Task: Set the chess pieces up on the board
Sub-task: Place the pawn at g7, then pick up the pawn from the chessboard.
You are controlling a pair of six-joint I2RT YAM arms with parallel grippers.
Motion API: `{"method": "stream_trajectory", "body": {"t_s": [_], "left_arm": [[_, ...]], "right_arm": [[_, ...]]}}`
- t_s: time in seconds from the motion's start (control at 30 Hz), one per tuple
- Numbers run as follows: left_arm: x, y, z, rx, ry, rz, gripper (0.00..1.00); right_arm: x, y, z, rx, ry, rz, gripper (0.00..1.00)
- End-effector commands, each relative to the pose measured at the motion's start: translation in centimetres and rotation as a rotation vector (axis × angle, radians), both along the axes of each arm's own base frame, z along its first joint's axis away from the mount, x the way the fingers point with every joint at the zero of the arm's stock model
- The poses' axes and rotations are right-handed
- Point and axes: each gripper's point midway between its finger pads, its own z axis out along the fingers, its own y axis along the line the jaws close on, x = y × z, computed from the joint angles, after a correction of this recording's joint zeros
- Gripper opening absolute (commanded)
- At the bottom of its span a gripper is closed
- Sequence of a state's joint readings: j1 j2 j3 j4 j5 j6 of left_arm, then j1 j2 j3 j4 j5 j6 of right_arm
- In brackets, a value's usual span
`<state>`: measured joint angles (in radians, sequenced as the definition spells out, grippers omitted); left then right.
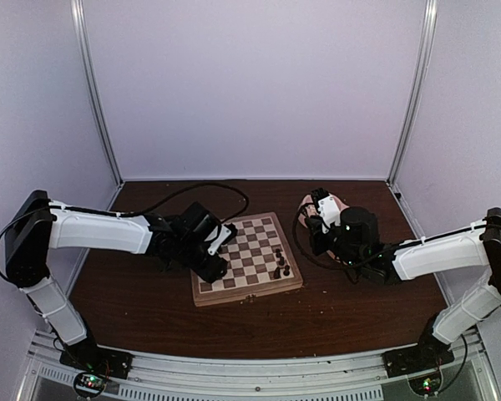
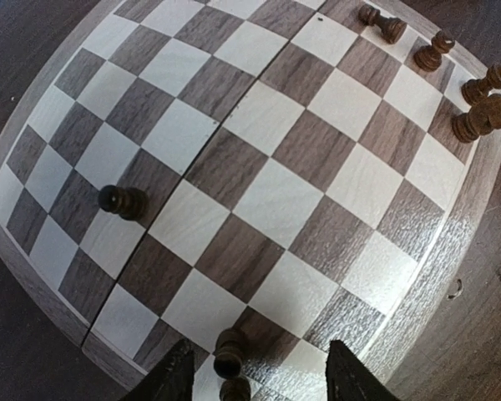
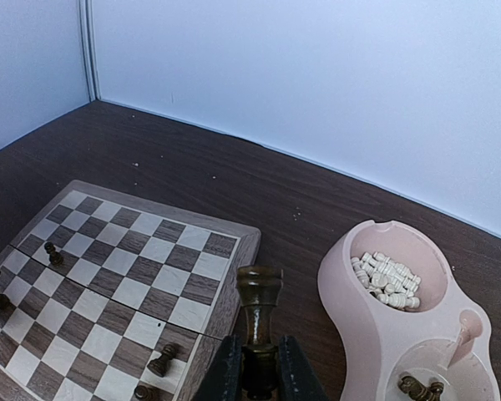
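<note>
The right fingers (image 3: 224,374) clamp a dark piece (image 3: 259,305) by its base, upright, long axis vertical, crown up, over the bench's right half beside the pink bowl (image 3: 341,288). The board (image 3: 163,249) lies toward the bench's left edge from it. The left fingers (image 2: 174,378) stand apart either side of an upright pawn (image 2: 228,351).

The left arm reaches rightward, elbow low, its left tool (image 2: 259,380) pointing down with jaws apart. The right arm stretches leftward, its right tool (image 3: 259,376) pinching an upright dark chess piece (image 3: 259,313).
</note>
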<state>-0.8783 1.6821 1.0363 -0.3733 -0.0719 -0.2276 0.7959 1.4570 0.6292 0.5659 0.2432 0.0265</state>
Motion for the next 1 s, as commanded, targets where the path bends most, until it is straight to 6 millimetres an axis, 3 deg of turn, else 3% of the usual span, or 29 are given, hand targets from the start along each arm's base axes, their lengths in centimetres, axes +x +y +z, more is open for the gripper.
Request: {"method": "stream_trajectory", "body": {"t_s": [0.0, 0.17, 0.37, 0.6, 0.77, 0.97], "left_arm": [[2.0, -0.7, 4.0, -0.067, -0.095, 0.055, 0.54], [4.3, 0.3, 5.1, -0.076, -0.111, 0.148, 0.52], [6.5, 0.9, 4.5, -0.064, -0.075, 0.224, 0.51], [7.9, 0.5, 3.5, -0.054, -0.052, 0.244, 0.51], [8.2, 0.1, 2.8, -0.039, -0.033, 0.242, 0.50], [8.3, 0.3, 2.9, -0.011, -0.035, 0.240, 0.50]], "right_arm": [[0.1, -0.1, 0.8, 0.018, -0.012, -0.005, 0.00], [0.2, -0.3, 0.9, 0.013, -0.012, -0.012, 0.00], [1.1, -2.2, 0.6, 0.040, 0.015, -0.086, 0.00], [3.1, -8.6, -1.1, 0.109, 0.079, -0.374, 0.00], [4.0, -10.1, -2.8, 0.204, 0.156, -0.391, 0.00], [4.9, -10.6, -5.3, 0.238, 0.262, -0.420, 0.00]]}}
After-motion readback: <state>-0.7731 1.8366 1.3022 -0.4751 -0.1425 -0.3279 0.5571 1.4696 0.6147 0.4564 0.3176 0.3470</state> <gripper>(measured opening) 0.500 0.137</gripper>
